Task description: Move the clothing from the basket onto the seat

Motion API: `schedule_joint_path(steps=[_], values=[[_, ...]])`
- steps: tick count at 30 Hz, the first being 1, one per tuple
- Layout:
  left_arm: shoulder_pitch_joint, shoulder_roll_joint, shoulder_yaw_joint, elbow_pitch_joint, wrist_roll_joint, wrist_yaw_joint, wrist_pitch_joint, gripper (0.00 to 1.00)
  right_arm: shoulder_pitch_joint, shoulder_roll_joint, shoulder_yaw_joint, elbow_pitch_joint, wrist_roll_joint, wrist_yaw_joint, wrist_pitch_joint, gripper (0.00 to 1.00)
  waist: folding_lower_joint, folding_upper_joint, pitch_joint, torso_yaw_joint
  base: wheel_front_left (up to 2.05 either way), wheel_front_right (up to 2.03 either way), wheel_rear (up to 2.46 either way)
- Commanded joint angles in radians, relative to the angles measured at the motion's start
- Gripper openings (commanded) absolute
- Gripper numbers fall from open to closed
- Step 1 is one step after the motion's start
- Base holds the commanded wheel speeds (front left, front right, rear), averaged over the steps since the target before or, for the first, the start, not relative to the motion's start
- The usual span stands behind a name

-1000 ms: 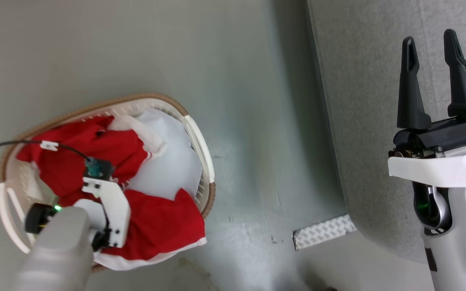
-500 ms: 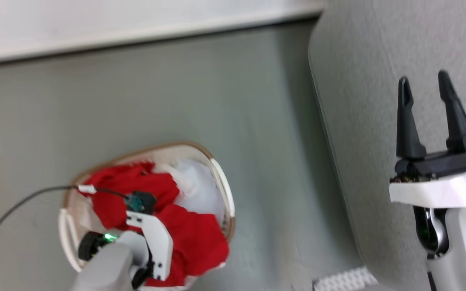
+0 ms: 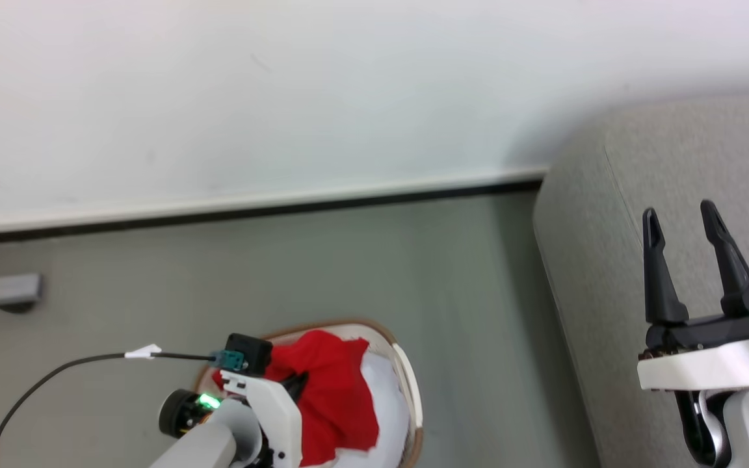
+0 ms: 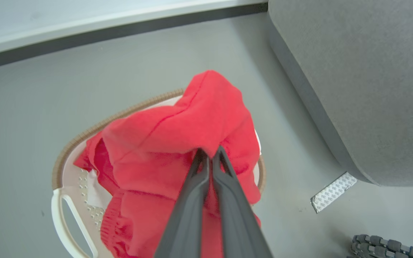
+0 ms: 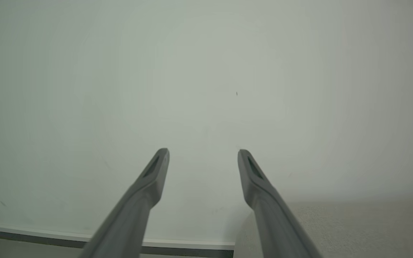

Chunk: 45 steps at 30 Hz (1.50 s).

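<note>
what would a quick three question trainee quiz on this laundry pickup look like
1. True or false: the left gripper has its fingers shut on the red garment.
2. Multiple choice: in the head view, the seat lies A) to the left of the basket, B) to the right of the basket, C) underneath the basket.
3. Short answer: how does the right gripper stand, and what does it hold?

Key
1. True
2. B
3. Open, holding nothing
</note>
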Motion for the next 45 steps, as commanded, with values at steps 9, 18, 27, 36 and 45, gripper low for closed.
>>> schedule_joint_path(steps=[9, 18, 27, 36, 45], values=[[0.022, 0.027, 0.013, -0.116, -0.035, 0.017, -0.142, 0.0, 0.078, -0.028, 0.023, 0.011, 0.02, -0.002, 0.0, 1.0, 0.0002, 0.0, -0.155, 0.071, 0.0, 0.0, 0.0], [0.045, 0.095, 0.076, -0.387, -0.001, 0.116, -0.207, 0.0, 0.114, -0.02, 0.059, -0.006, 0.034, -0.002, 0.0, 1.0, 0.0002, 0.0, -0.198, 0.064, 0.0, 0.0, 0.0], [0.096, 0.177, 0.116, -0.72, 0.061, 0.217, -0.216, 0.0, 0.145, 0.0, 0.081, -0.011, 0.048, -0.002, 0.0, 1.0, 0.0002, 0.0, -0.208, 0.062, 0.0, 0.0, 0.0], [0.13, 0.213, 0.12, -0.846, 0.061, 0.258, -0.186, 0.0, 0.131, -0.005, 0.16, -0.012, 0.063, -0.002, 0.0, 1.0, 0.0002, 0.0, -0.203, 0.049, 0.0, 0.0, 0.0], [0.106, 0.211, 0.113, -0.866, 0.063, 0.257, -0.182, 0.0, 0.073, -0.059, 0.429, 0.014, 0.086, -0.002, 0.0, 1.0, 0.0002, 0.0, -0.202, 0.044, 0.0, 0.0, 0.0]])
